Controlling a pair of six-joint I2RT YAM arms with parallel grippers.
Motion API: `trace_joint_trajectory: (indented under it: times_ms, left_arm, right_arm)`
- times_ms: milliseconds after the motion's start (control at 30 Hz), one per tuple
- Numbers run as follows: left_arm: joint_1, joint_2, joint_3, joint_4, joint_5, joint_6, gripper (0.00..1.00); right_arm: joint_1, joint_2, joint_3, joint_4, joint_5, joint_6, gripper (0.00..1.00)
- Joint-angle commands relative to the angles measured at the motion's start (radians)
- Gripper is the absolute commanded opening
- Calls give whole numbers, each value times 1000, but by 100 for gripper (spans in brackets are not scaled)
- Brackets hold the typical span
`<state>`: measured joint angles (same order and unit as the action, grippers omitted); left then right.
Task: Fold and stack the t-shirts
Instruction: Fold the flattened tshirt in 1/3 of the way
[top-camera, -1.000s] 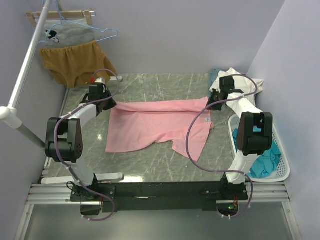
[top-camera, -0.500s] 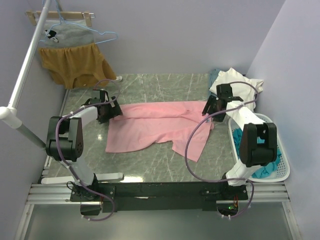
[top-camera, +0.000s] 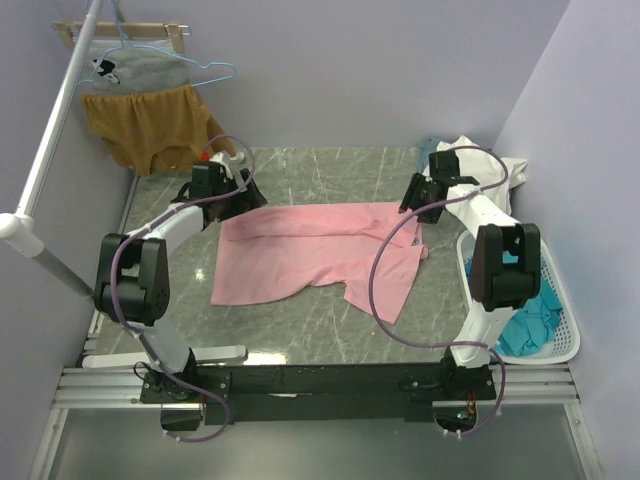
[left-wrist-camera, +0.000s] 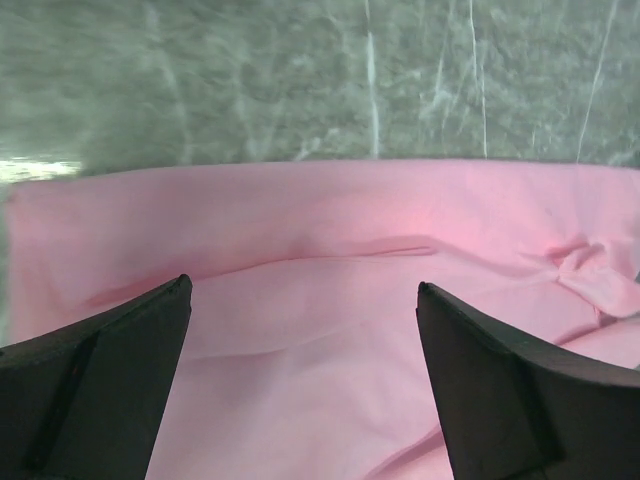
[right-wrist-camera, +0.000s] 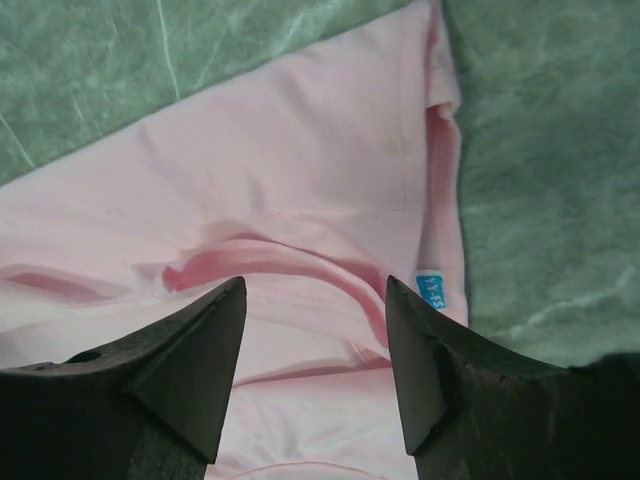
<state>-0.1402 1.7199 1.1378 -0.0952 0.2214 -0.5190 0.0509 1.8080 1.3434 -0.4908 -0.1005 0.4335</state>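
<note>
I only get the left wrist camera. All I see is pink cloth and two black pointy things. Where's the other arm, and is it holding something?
Observer: The right gripper is over the right edge of the light pink cotton t-shirt, beside a small blue tag. Its jaws are open, with nothing between them.
Operator: Are there more shirts?
Observer: Yes. A cream-white t-shirt lies bunched at the far right.
Operator: Any others?
Observer: Crumpled teal t-shirts sit in a white plastic basket on the right side.
Operator: What's on the other side?
Observer: A mustard-brown garment hangs at the far left.
</note>
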Motion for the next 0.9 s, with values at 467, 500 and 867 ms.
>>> trace_joint_trajectory:
  times_ms: [467,500,867]
  left_arm:
    - [-62,185,62,26,107,-9,99]
    - [-62,187,60,26,105,-9,99]
    - [-62,182,57,23,98,-1,99]
  right_arm:
    - [173,197,235,-89,-94,-71,66]
    - [179,214,244,-110,-82,-79,65]
    - [227,248,264,-152,62,-98,36]
